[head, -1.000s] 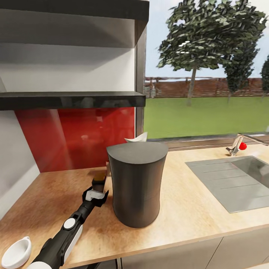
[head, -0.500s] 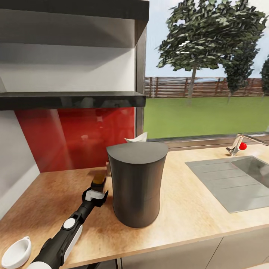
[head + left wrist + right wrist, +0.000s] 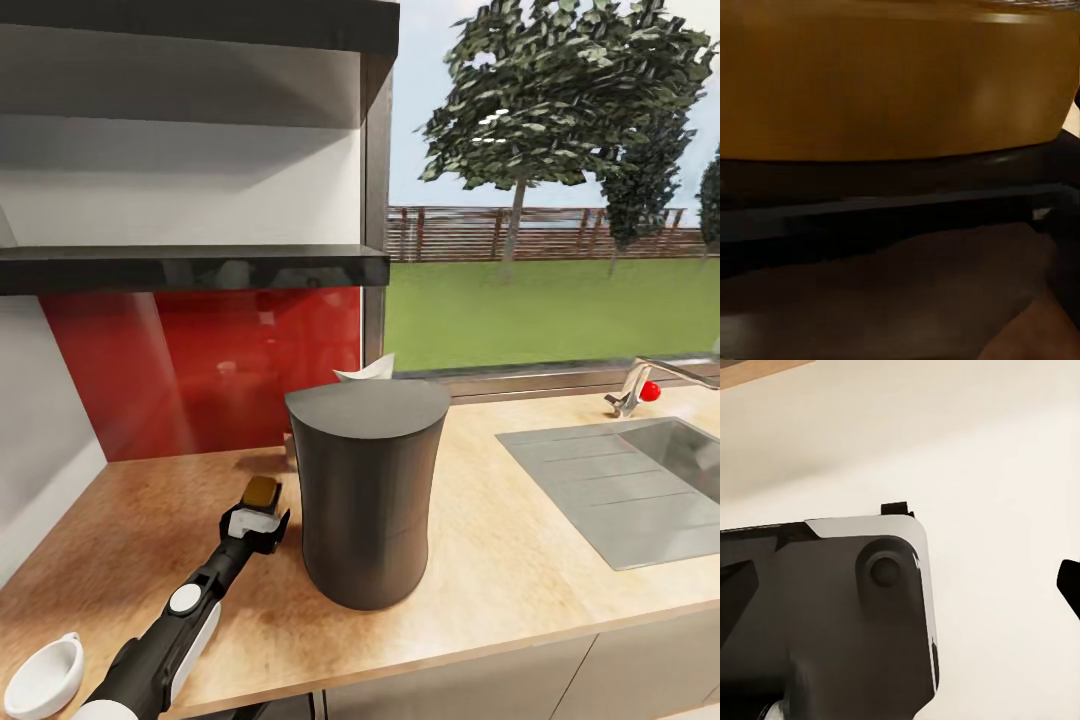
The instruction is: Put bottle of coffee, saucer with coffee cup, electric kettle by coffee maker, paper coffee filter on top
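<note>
One claw [image 3: 258, 520] is at work here, the left one, at the end of a black and white arm that reaches up and forward from low on the left, stretched out nearly straight and angled toward the red backsplash [image 3: 200, 370]. Its jaws are pinched on the bottle of coffee [image 3: 262, 491], whose amber-orange top pokes out just beyond the fingertips; in the left wrist view that amber top [image 3: 892, 75] sits right against the lens with the dark body below it. I cannot tell whether the bottle's base touches the desk [image 3: 520, 560] or hangs just above it. Back behind the claw, down by the arm's near end at the desk's front edge, sits the white coffee cup [image 3: 45, 678]. Above the claw, on the wall, runs the dark glossy kitchen shelf [image 3: 190, 268]. Just to the claw's right stands the coffee maker [image 3: 367, 490], upright on the desk, close beside the bottle but apart from it. A bit of white paper coffee filter [image 3: 368, 372] peeks up behind the maker's flat top. Well off to the right lie the sink [image 3: 625, 485] and its tap [image 3: 640, 385]. The right claw's spread I cannot tell; the right wrist view gives a dark housing against a pale surface.
</note>
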Tool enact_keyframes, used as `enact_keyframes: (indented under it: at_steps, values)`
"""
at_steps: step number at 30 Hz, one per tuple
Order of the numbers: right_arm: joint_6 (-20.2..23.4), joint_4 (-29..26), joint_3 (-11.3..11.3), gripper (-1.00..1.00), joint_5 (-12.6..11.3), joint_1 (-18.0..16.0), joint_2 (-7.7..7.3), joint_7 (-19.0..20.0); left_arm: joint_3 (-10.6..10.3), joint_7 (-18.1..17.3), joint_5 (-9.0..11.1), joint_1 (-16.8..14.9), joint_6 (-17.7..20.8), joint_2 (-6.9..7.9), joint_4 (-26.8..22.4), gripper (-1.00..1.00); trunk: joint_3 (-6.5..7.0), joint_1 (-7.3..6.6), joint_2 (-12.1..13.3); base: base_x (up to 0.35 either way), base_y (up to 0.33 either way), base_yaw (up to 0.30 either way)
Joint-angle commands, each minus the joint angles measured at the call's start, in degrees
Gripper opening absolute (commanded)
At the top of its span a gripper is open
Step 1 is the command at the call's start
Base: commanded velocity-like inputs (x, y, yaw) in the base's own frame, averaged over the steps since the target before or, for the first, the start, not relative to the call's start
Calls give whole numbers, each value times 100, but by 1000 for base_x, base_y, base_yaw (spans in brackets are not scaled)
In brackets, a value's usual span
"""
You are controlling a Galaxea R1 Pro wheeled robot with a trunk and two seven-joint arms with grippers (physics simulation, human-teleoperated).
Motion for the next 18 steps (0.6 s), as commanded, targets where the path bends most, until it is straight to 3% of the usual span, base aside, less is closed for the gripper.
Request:
enact_keyframes:
  at_steps: [1,12,18]
  values:
    - [-20,6,-50,100,56,-4,-2,17,-11,-6,14,-4,-16,4,4,100,-8,3,-9,0,0,0]
    - [-12,6,-50,100,56,-4,-2,17,-11,-6,14,-4,-16,4,-21,100,-8,3,-9,-5,0,0]
    - [-16,8,-50,100,56,-4,-4,17,-11,-6,14,-4,-16,4,-37,100,-8,3,-9,-271,0,0]
